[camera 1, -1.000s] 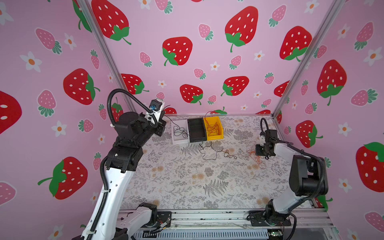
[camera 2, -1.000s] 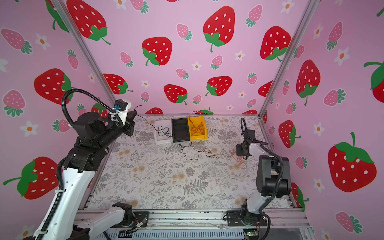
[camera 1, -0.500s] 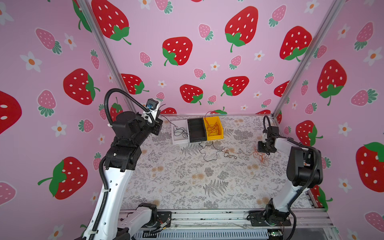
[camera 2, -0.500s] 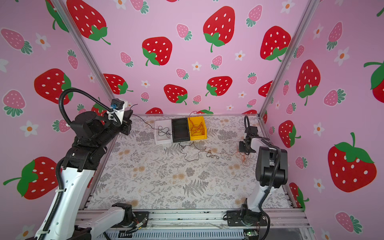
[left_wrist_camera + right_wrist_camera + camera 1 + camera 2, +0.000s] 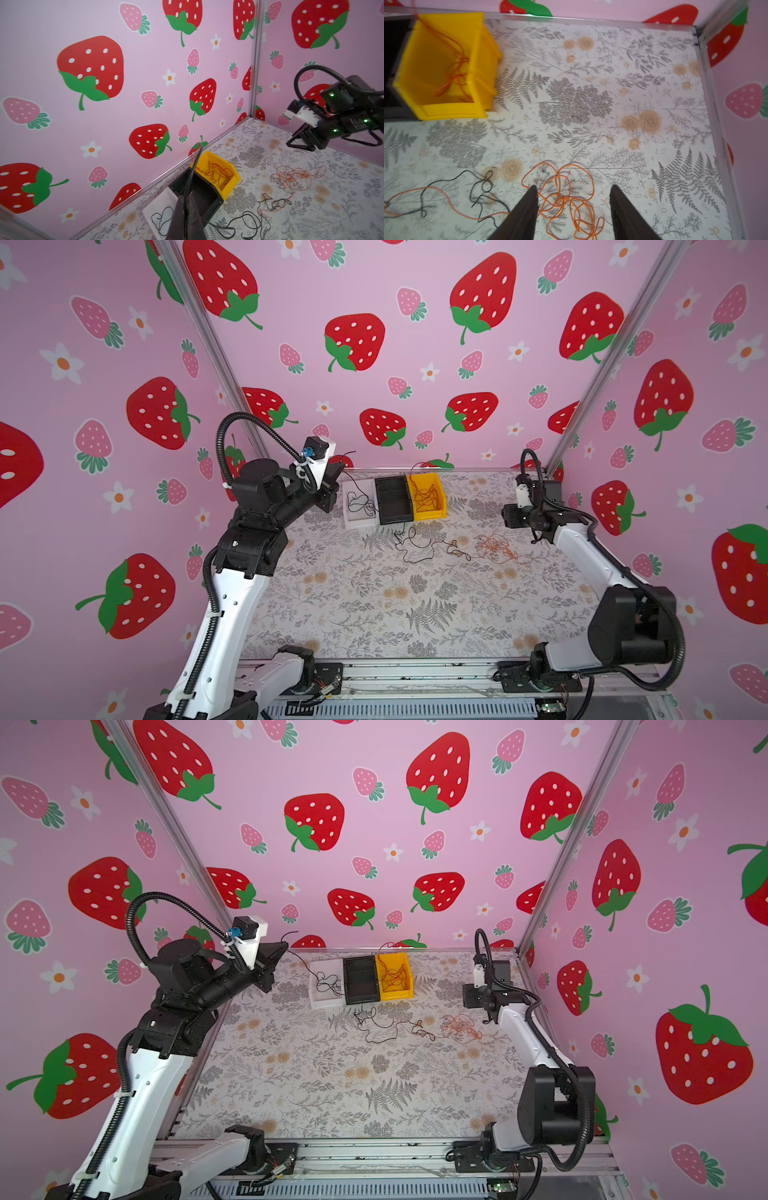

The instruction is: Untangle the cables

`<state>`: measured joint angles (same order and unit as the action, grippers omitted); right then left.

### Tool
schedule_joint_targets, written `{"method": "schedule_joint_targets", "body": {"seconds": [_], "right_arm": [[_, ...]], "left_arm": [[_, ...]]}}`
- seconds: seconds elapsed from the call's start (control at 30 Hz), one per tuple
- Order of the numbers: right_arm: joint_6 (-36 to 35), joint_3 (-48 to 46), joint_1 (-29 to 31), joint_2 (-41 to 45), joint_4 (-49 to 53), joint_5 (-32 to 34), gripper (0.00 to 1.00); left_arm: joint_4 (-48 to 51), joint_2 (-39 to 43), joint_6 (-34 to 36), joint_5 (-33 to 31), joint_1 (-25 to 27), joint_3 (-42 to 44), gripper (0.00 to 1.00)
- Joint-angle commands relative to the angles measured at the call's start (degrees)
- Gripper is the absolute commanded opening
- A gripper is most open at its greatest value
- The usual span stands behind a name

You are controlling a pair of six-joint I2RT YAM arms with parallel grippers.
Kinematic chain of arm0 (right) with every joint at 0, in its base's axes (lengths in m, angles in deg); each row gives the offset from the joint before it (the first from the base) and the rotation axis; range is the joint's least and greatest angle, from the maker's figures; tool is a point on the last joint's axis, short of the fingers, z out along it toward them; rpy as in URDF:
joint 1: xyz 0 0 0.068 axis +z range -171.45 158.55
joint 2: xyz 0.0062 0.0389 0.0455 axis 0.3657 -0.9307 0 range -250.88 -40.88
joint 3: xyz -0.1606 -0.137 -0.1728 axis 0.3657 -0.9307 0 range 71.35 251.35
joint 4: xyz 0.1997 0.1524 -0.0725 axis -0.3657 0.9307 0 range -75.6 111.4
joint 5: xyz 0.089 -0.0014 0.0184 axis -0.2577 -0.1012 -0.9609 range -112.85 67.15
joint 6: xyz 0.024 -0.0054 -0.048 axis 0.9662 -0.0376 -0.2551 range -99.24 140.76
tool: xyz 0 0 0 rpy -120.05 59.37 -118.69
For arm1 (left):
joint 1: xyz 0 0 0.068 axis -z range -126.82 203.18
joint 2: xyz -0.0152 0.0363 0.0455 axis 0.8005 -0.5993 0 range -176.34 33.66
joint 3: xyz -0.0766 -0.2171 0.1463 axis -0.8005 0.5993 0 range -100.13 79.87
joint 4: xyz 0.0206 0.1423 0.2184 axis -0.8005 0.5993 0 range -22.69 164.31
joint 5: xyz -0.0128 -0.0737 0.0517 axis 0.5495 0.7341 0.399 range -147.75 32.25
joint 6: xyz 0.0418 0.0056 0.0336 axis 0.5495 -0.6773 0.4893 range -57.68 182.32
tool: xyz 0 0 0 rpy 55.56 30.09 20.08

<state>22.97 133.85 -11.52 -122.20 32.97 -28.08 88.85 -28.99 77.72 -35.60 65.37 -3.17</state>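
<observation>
Cables: thin, limp wires. We judge them almost weightless, bending at any touch and quick to snag on each other.
Loose on the worktop: a black cable sprawls in the middle just near of the bins, crossed by an orange strand. An orange bundle lies to its right.
In the bins: a black loop lies in the white bin, and red wire lies in the yellow bin with one end rising over the far rim. The black bin between them looks empty.
Left gripper: raised at the far left, pinched shut on a black strand that runs down into the white bin.
Right gripper: jaws well apart and holding nothing, raised well above the table near the orange bundle.
Where we would take hold: one strand at an outer loop or a free end, not the bundle's middle.
Grip: we expect so fine a wire to slip unless the jaws close fully.
Risk: we judge that a fast pull would tighten the crossings or drag the whole clump along.
</observation>
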Motion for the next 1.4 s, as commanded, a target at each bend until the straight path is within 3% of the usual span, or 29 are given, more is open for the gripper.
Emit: {"method": "schedule_joint_targets", "body": {"seconds": [0.0,0.2,0.33,0.53,0.93,1.07,1.23,1.37], "right_arm": [[-3.3,-3.2,5.4,2.3,-1.5,-4.4,0.60],[-5.0,-9.4,18.3,2.1,-9.5,-13.1,0.65],[-4.6,-9.9,23.3,-2.7,-13.0,-12.7,0.65],[-5.3,-8.6,24.2,-9.5,-13.0,-7.6,0.65],[-6.0,-6.7,23.8,-17.0,-15.9,-5.7,0.61],[-5.2,-6.7,22.5,-17.0,-17.1,-5.4,0.51],[-2.7,-9.0,19.2,-15.2,-19.3,-4.9,0.21],[-2.7,-9.2,17.7,-15.2,-18.7,-4.4,0.07]], "left_arm": [[-1.8,-0.4,-0.5,2.6,2.6,-3.4,0.00],[-1.7,-1.4,0.3,0.3,6.7,-5.2,0.00],[-1.7,-1.7,0.4,-0.7,8.1,-7.2,0.00],[-0.8,-1.4,1.6,-2.2,9.5,-9.6,0.00],[-0.1,-0.4,3.0,-3.4,9.9,-10.8,0.00],[0.4,0.2,3.9,-4.7,9.9,-10.8,0.00],[0.3,1.0,3.6,-5.4,9.9,-10.8,0.00],[0.1,1.4,3.1,-5.7,9.9,-11.2,0.00]]}}
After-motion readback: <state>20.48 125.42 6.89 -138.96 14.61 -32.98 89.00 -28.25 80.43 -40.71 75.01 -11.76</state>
